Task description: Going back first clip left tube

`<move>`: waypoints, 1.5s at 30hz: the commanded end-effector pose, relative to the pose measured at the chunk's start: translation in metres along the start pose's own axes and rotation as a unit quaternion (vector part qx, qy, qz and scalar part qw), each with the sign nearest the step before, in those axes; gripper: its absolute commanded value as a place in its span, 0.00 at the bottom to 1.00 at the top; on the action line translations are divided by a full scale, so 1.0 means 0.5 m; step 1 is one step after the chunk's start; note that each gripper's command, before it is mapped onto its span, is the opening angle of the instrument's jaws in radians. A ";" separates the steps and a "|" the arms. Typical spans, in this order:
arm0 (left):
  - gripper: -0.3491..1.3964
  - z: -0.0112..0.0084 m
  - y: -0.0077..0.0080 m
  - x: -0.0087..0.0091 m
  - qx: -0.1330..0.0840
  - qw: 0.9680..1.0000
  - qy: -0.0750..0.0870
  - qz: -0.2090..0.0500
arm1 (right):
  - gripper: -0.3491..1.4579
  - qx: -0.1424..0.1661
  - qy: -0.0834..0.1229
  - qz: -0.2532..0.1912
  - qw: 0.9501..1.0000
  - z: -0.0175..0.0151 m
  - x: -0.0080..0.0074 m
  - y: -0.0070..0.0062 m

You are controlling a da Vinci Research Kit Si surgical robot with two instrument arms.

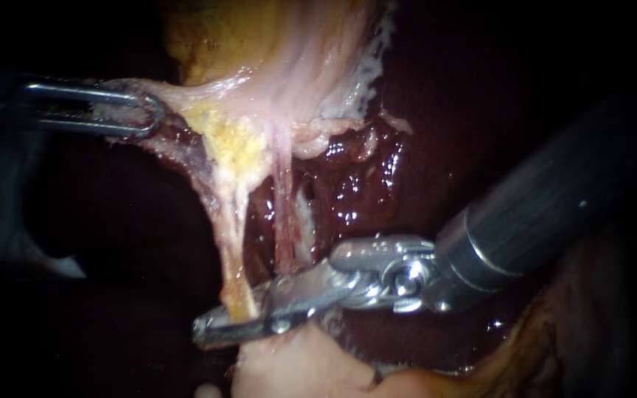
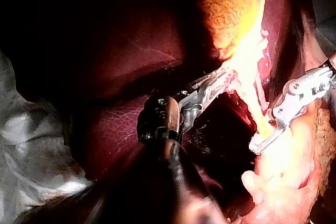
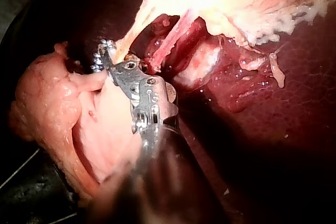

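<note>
Left instrument (image 1: 130,110) entering from left, jaws clamping pale edge of gallbladder (image 1: 274,59), tissue stretching taut toward it. Right instrument (image 1: 230,315) reaching in from right across dark liver (image 1: 377,177), jaws standing slightly apart, straddling lower end of left tube (image 1: 231,236). Left tube hanging yellowish from gallbladder, just beside pinker right tube (image 1: 283,214).

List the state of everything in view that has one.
left instrument, shut on gallbladder
right instrument, tip at lower end of left tube
left tube, taut, no clip visible
right tube, taut, no clip visible
gallbladder, edge tented toward left instrument
liver, bare, wet
</note>
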 end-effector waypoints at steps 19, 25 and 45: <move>0.00 0.0000 -0.0001 -0.0003 0.000 1.000 0.000 0.001 | 0.43 -0.001 0.035 -0.005 0.999 0.0031 -0.0020 0.0008; 0.00 0.0001 0.0000 -0.0004 0.000 1.000 0.000 0.001 | 0.45 -0.046 0.057 -0.015 0.997 0.0028 -0.0024 0.0016; 0.00 0.0002 0.0000 -0.0008 0.000 1.000 0.000 0.001 | 0.47 -0.168 0.046 -0.166 0.971 -0.0047 -0.0029 0.0033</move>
